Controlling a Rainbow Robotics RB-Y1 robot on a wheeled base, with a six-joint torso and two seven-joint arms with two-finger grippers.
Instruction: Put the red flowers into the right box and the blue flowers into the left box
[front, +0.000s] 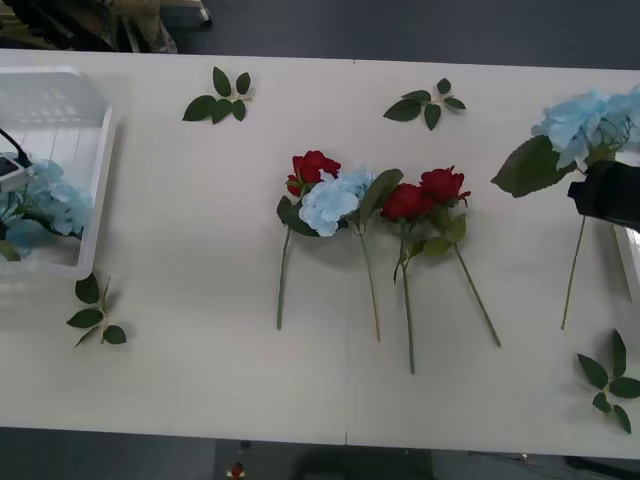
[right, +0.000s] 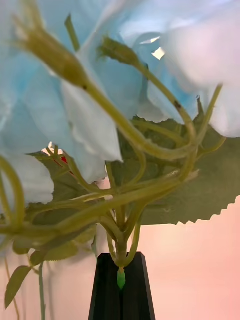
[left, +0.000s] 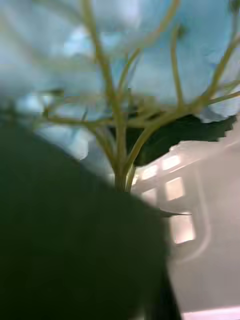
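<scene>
Clamping a blue flower (right: 120, 165) — right pincer (right: 121, 280) (white table (front: 200, 380)); left's state unclear.

Even, soft light falls on the white bench (front: 300, 380); stems cast faint shadows. Both wrist views are close and blurred, the left one worst, half-covered by darkness.

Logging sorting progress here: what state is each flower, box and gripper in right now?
left box: holds blue flowers
left gripper: over left box
right gripper: shut on a blue flower, at the table's right edge
red flowers: lying unsorted mid-table
middle blue flower: lying among them
right box: contents unseen
</scene>
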